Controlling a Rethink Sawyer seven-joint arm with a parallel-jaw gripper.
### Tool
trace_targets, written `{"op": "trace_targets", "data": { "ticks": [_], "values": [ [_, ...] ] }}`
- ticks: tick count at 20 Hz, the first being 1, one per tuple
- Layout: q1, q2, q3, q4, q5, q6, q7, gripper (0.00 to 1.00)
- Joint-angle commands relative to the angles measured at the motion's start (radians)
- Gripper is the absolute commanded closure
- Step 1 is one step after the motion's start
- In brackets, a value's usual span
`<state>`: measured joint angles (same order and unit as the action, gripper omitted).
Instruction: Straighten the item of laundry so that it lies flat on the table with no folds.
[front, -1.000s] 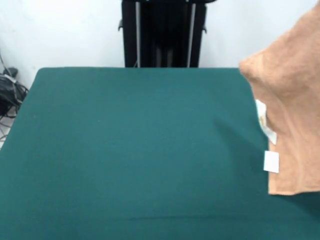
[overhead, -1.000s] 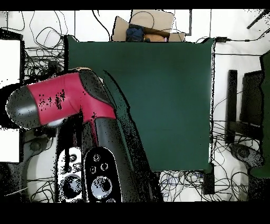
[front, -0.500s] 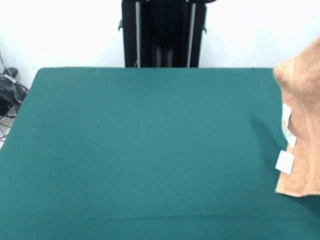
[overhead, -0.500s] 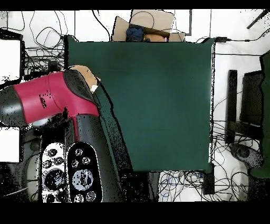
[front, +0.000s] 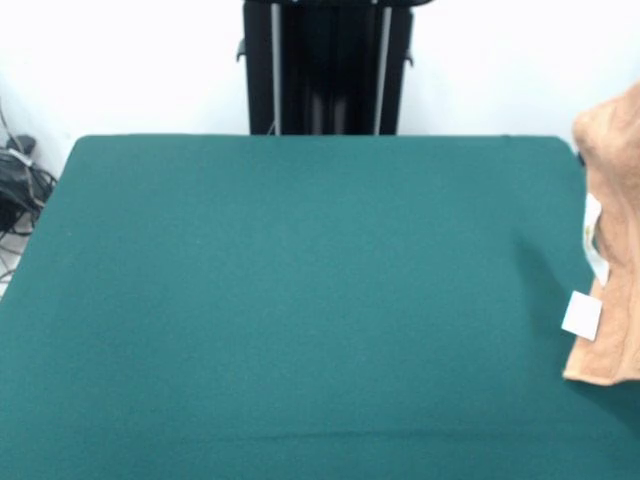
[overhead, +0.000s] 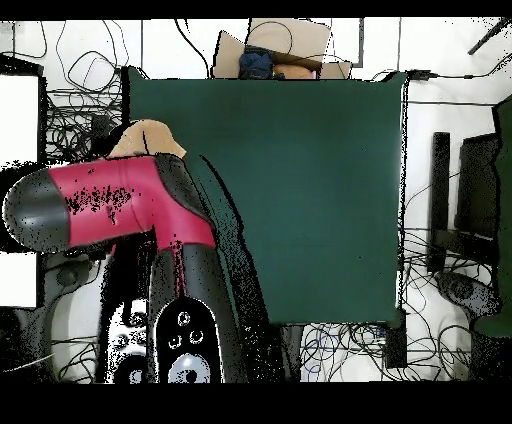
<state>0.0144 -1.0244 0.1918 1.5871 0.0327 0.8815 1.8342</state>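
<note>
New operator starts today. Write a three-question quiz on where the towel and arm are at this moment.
1. True or false: the towel lies flat at the middle of the table.
2. In the front view, at which edge of the picture does the towel hang? A) left B) right C) bottom
3. In the overhead view, what covers most of the towel?

Key:
1. False; it hangs bunched at the table's edge.
2. B.
3. The red and black arm.

Behind my tabletop (front: 300, 300) stands a plain white wall (front: 120, 60). Black cables (overhead: 70, 60) tangle over the pale floor (overhead: 425, 150); a cardboard box (overhead: 290, 38) sits top center.
</note>
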Motion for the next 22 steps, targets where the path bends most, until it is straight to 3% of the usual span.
{"op": "trace_targets", "data": {
  "ticks": [1,10,15,17,22],
  "values": [
    [-0.097,-0.088,-0.018,0.292,0.167,-0.167,0.145,1.00],
    [-0.245,-0.135,0.108,0.520,0.394,-0.316,-0.059,1.00],
    [-0.379,-0.165,0.270,0.694,0.548,-0.468,-0.204,1.00],
    [-0.458,-0.175,0.379,0.762,0.593,-0.536,-0.244,1.00],
    [-0.654,-0.149,0.618,0.837,0.500,-0.625,-0.163,1.00]
  ]
}}
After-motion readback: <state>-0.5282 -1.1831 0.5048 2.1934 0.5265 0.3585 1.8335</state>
